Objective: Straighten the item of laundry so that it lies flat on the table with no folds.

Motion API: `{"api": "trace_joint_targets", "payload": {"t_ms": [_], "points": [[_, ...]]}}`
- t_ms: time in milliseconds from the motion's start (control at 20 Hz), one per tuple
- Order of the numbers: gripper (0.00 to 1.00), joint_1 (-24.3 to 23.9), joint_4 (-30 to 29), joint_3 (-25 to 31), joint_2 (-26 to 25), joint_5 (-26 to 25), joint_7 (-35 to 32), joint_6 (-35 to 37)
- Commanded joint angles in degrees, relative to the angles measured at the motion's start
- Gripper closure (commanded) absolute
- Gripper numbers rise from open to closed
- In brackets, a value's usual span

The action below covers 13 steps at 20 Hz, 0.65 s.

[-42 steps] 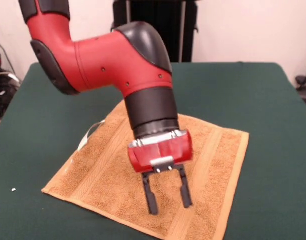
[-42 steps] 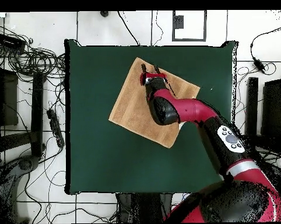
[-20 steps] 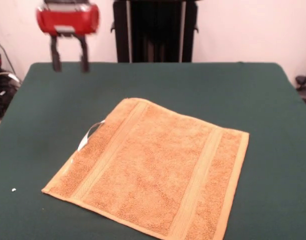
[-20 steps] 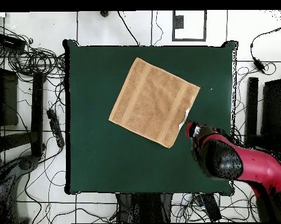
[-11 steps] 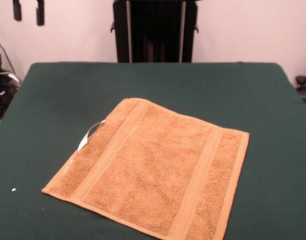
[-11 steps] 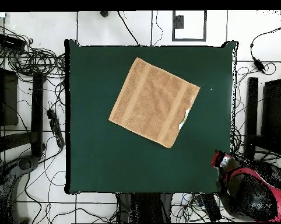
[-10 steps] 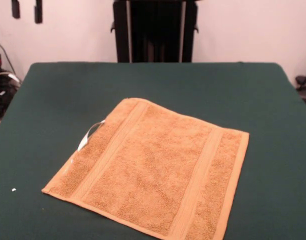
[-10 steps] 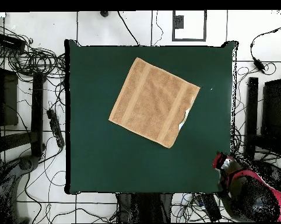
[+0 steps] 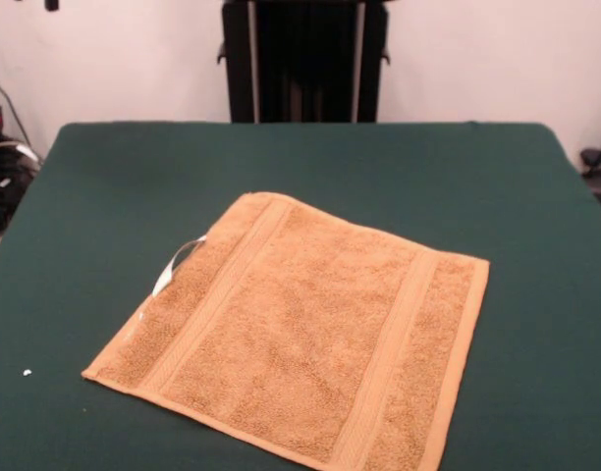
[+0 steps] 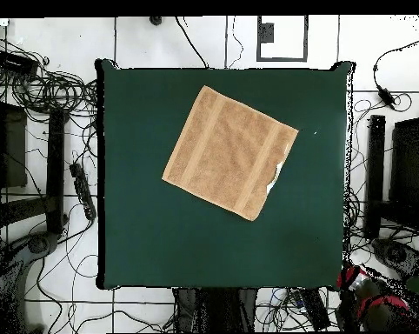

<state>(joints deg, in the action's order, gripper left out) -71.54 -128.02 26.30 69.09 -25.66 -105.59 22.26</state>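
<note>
Gripper [image 9: 51, 5]: only a dark tip shows at the top edge of the front view, and overhead the red arm end [image 10: 369, 300] sits off the table's corner — whether it is spread or closed, I cannot tell
Towel [image 9: 300, 334]: lies on the table [image 9: 300, 157] well away from the gripper, out toward the table's middle, rotated so its edges slant to the table's sides
Lay: appears spread in a single layer, both woven bands running straight, no fold visible in either view
Tag [image 9: 175, 263]: white loop sticking out from the towel edge that faces the gripper's side
Task state: judged done or nearly so, the cloth reads as flat
Handling: likely light, soft and limp terry — it would drape and sag when lifted, not hold any shape
Friction: the pile probably clings to the felt-like top, so dragging may bunch it rather than slide it
Where to grip: a corner or the hemmed edge, pinched thinly; the corner nearest the gripper, beside the tag, looks the easiest reach
Avoid: pinching mid-cloth, which would likely raise a ridge
Risk: low, nothing fragile
</note>
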Motion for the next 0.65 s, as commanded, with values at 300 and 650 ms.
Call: {"api": "trace_joint_targets", "payload": {"t_ms": [300,650], "points": [[0.0,-4.36,-17.73,16.67,9.52,6.55,19.07,3.84],[0.0,-4.65,-20.99,20.07,11.82,6.31,17.82,1.61]]}}
